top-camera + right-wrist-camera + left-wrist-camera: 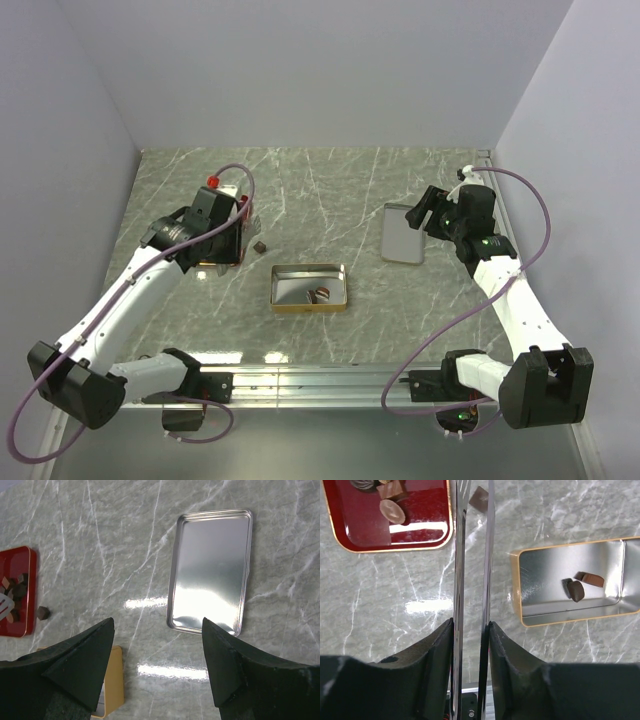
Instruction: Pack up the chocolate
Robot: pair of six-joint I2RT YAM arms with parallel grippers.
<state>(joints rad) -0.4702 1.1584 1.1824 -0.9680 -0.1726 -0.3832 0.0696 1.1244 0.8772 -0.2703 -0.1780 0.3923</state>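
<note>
Left gripper (470, 627) clamped on tongs (459, 555), near left edge | right gripper (157, 625) spread, empty, near right edge | two chocolates (576, 591) in tin (540, 580)

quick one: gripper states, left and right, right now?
Left gripper: closed, holding the metal tongs.
Right gripper: open, holding nothing.
</note>
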